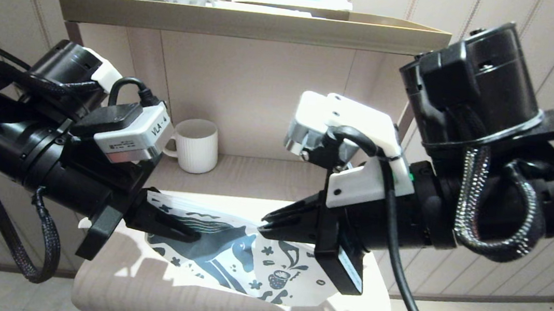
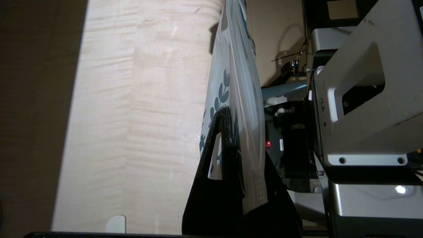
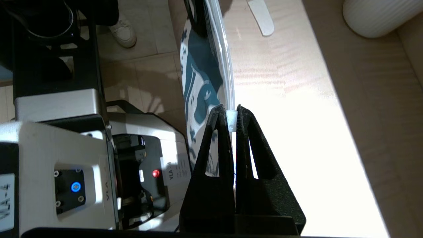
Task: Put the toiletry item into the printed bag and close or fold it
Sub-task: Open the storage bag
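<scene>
Both grippers hold the printed bag (image 1: 239, 261) up over the table (image 1: 105, 287) — left gripper (image 1: 184, 232) clamped on one end, right gripper (image 1: 269, 223) pinching its top edge; white comb (image 3: 261, 16) lies outside on the table near the mug (image 1: 197, 145) — next: open the bag's mouth, load the comb

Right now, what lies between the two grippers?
Head view: only the printed bag spans from the left gripper to the right gripper; both grip it.
</scene>
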{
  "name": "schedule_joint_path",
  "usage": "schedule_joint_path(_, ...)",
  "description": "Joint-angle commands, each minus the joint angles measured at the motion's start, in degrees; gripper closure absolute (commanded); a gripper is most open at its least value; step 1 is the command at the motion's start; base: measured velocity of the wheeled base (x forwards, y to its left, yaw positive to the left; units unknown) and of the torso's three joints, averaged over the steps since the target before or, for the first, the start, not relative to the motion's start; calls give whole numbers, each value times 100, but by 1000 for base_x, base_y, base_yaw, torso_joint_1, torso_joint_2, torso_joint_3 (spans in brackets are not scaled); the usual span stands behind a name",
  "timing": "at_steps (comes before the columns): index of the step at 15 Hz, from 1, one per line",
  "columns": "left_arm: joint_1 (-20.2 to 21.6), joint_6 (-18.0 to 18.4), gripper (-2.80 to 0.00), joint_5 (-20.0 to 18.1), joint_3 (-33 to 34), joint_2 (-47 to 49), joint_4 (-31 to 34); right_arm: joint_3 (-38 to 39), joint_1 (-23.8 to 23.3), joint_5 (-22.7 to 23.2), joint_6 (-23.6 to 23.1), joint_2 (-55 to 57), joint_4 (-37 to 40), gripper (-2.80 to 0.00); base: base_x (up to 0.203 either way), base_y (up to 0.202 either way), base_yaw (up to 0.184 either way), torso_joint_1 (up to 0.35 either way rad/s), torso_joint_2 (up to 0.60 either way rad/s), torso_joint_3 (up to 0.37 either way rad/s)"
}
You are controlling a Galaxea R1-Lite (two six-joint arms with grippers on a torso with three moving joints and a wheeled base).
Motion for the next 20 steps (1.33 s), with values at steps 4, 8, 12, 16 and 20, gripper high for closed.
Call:
schedule_joint_path(4,7,21,0,-22,-52,-51,23,1092,-360,140,7,-656,-565,0,0,0,0,0,0,0)
schedule_joint_path(8,1,12,0,-22,-52,-69,23,1611,-633,268,17,-1058,-672,0,0,0,0,0,0,0)
schedule_joint_path(12,1,-6,0,-22,-61,-69,23,1988,-803,317,19,-1339,-670,0,0,0,0,0,0,0)
schedule_joint_path(16,1,3,0,-22,-52,-60,23,2053,-872,317,19,-1383,-669,0,0,0,0,0,0,0)
schedule_joint_path(20,-8,3,0,-22,-52,-7,14,2013,-834,325,149,-1249,-677,0,0,0,0,0,0,0)
